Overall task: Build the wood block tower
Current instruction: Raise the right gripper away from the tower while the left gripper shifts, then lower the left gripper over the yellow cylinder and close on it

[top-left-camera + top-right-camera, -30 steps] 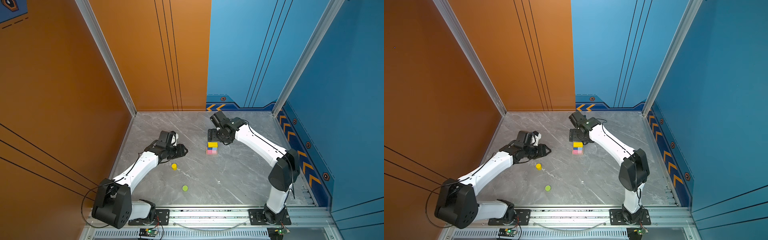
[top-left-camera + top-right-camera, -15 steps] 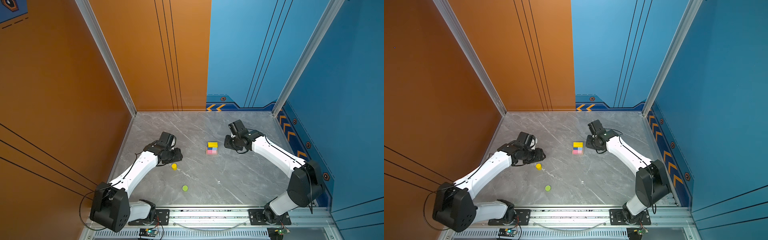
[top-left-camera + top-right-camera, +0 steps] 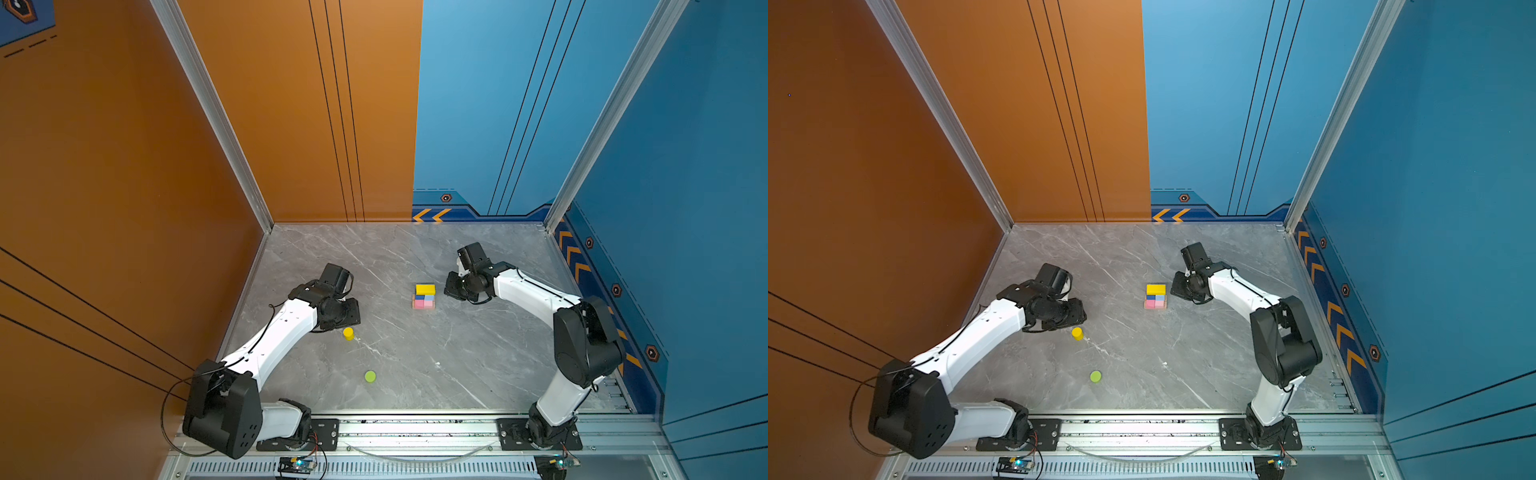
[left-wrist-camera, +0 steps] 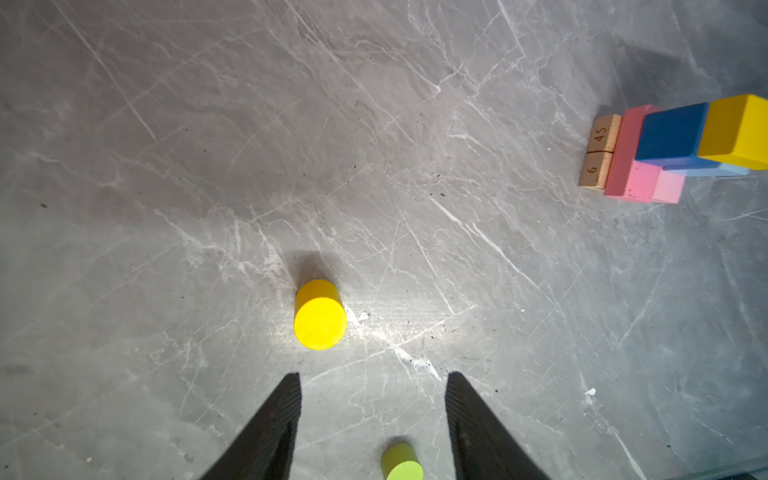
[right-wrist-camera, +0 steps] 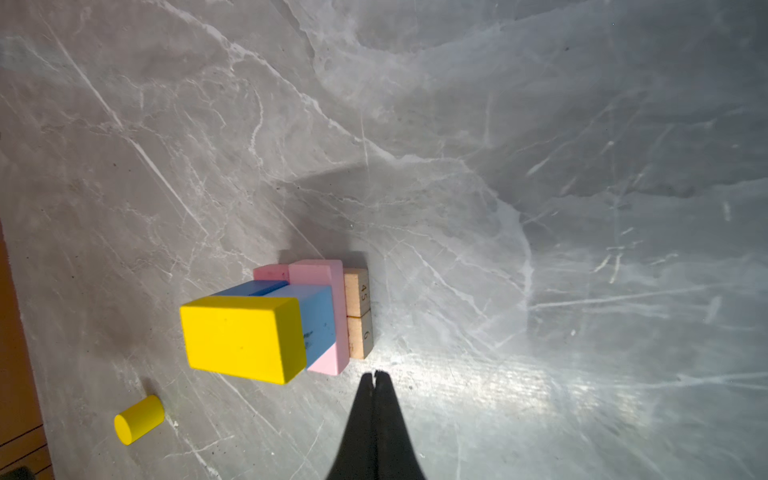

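Nearest on the tabletop (image 3: 457, 365) sits one lime-green cylinder (image 3: 370, 376), then one yellow cylinder (image 3: 348, 333) just beyond the released left pincer (image 4: 374, 376). Farther, the tower (image 3: 424, 296): two tan planks, two pink bars, two blue cubes, one yellow brick. Beside it, the right pincer (image 5: 375, 374) is clenched, empty.

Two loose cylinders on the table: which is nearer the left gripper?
The yellow cylinder: in both top views it sits right by the left gripper, while the lime-green cylinder stands farther off.
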